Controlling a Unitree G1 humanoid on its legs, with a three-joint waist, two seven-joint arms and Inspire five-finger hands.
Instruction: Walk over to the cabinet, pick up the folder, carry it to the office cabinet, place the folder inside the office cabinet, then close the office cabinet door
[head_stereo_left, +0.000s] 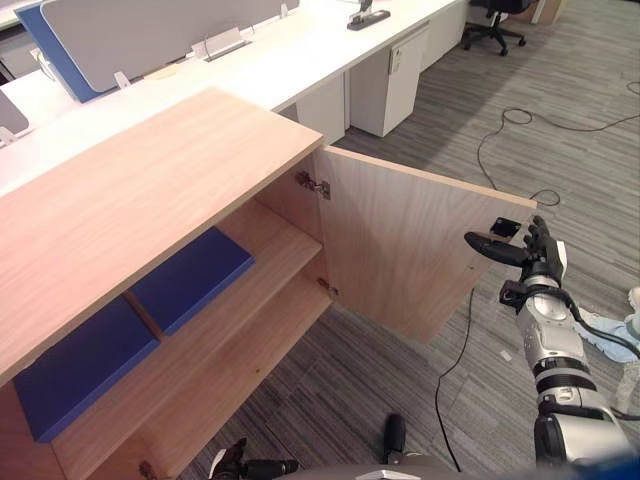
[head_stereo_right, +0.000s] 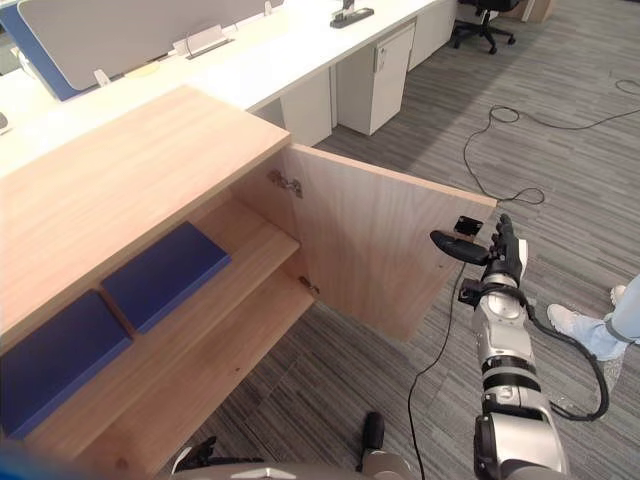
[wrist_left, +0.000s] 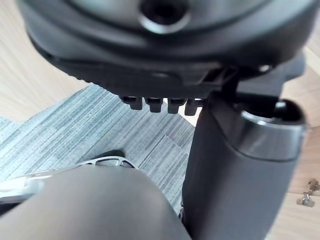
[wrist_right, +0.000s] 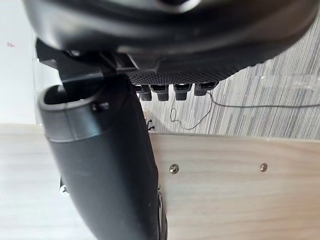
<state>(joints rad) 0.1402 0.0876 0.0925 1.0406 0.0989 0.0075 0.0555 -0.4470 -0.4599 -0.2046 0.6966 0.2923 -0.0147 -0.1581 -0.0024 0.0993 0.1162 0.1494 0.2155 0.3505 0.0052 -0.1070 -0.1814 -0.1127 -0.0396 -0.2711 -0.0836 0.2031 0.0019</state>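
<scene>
Folder (head_stereo_left: 190, 278) on shelf (head_stereo_left: 272, 243), well apart from right robot hand (head_stereo_left: 541, 256)

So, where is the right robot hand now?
Left eye view, right side: the right robot hand is at the free edge of the open cabinet door.

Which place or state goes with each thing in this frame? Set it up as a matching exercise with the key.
Things:
1. cabinet door
2. blue folders
3. right hand
4. office chair

Places or states:
A. lying on the upper shelf inside the cabinet
B. raised at the door's free edge, fingers straight
C. swung open over the carpet
D. by the far end of the white desk

Pairs: 1-C, 2-A, 3-B, 4-D
</scene>
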